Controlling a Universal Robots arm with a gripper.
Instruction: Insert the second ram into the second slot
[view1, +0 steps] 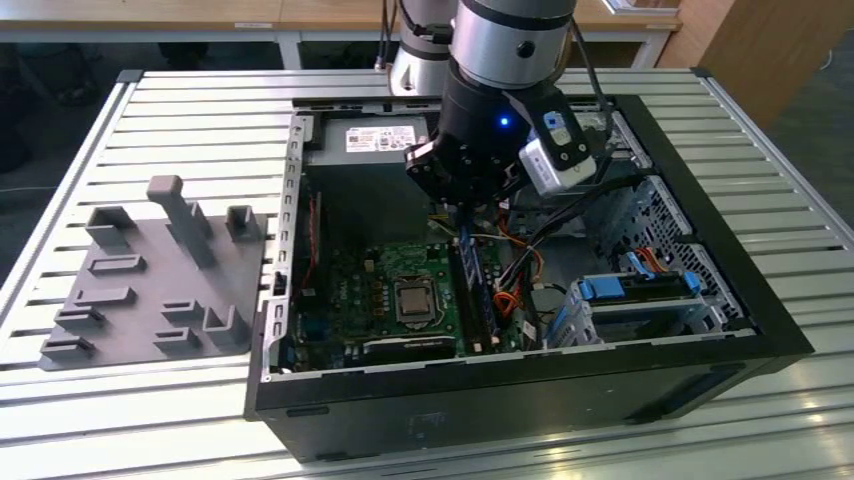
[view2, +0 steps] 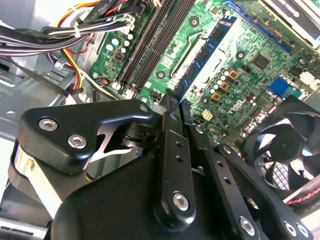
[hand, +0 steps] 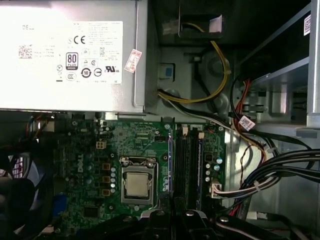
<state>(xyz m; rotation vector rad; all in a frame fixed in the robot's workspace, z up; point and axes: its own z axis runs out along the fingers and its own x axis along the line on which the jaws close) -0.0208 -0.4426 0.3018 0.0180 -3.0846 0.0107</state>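
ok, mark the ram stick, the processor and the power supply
ram stick (view2: 206, 52), second wrist view, middle of its blue board
processor (hand: 136, 184), first wrist view, centre of metal lid
power supply (hand: 70, 55), first wrist view, white labelled face

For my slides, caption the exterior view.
Robot arm, jaws holding the second ram over the motherboard in an open computer case.
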